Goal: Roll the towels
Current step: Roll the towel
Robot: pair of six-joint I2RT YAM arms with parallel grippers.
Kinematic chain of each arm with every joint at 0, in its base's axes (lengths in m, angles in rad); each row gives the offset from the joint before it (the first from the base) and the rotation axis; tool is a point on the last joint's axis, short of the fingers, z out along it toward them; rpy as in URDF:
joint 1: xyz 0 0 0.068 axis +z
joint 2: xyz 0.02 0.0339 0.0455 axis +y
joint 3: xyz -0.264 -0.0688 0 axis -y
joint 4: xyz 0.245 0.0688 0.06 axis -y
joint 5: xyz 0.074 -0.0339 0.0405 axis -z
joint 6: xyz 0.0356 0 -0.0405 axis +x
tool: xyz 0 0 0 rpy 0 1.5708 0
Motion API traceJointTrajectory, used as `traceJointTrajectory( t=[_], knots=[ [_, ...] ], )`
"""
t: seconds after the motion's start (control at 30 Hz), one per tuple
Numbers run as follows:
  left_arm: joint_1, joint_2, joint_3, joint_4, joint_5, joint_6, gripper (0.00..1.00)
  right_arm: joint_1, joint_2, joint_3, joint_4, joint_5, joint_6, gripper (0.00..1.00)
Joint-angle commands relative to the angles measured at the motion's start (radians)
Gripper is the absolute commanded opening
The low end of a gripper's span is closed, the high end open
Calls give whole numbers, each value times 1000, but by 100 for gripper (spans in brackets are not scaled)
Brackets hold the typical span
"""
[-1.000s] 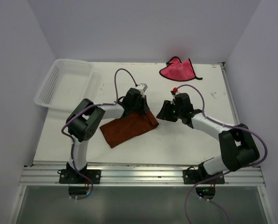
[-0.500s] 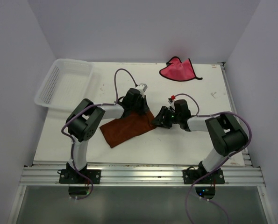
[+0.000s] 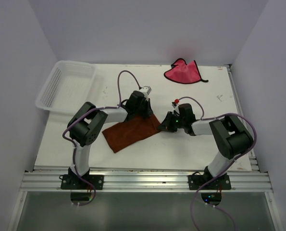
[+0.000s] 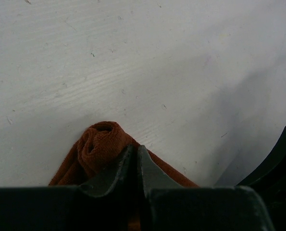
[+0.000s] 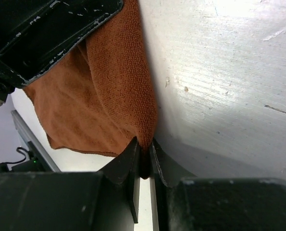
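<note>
The rust-orange towel [image 3: 130, 133] lies mid-table as a folded strip running from lower left to upper right. My left gripper [image 3: 146, 114] is shut on its far right corner, where the cloth bunches into a small curl [image 4: 100, 144] ahead of the fingertips [image 4: 133, 156]. My right gripper [image 3: 163, 126] has come in from the right and is shut on the same end's edge [image 5: 128, 96], the cloth pinched between its jaws [image 5: 143, 149]. The pink-red towel [image 3: 182, 72] lies crumpled at the back of the table, away from both grippers.
A white mesh basket [image 3: 66, 85] sits at the table's back left corner, overhanging the edge. The left gripper's black body [image 5: 46, 29] fills the upper left of the right wrist view, very close to the right fingers. Walls enclose the table on three sides.
The right arm swung left to the orange towel's right end and its jaws closed on the cloth edge. The left arm and both towels have stayed put.
</note>
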Motion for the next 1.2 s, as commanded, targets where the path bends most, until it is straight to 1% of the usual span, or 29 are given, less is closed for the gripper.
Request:
traceJointTrajectory(
  t=[0.0, 0.13, 0.23, 0.27, 0.4, 0.53, 0.57, 0.77, 0.93, 1.03, 1.07, 1.17],
  knots=[
    [16, -29, 8, -86, -63, 43, 13, 4, -29, -34, -47, 94, -87, 13],
    [25, -41, 43, -122, -63, 41, 16, 26, -75, -41, -60, 152, -116, 7],
    [33, -52, 75, -147, -69, 41, 21, 78, -106, -26, -100, 206, -156, 4],
    [36, -57, 92, -161, -69, 43, 22, 107, -114, -23, -113, 250, -173, 2],
    [41, -55, 152, -205, -73, 50, 28, 164, -135, -6, -160, 325, -204, 0],
    [44, -60, 213, -236, -78, 63, 31, 179, -155, -14, -160, 361, -205, 0],
    [44, -61, 235, -286, -81, 64, 31, 181, -157, -15, -157, 361, -205, 0],
    [45, -78, 302, -368, -75, 83, 34, 192, -168, -15, -153, 382, -199, 0],
    [42, -80, 336, -429, -17, 80, 35, 202, -164, -14, -154, 396, -198, 0],
    [28, -64, 365, -507, -46, 83, 35, 205, -169, -18, -154, 401, -195, 0],
    [21, -64, 364, -544, -82, 83, 35, 207, -169, -21, -151, 401, -193, 0],
    [-1, -73, 329, -555, -122, 72, 36, 212, -171, -24, -149, 408, -193, 0]
  ],
)
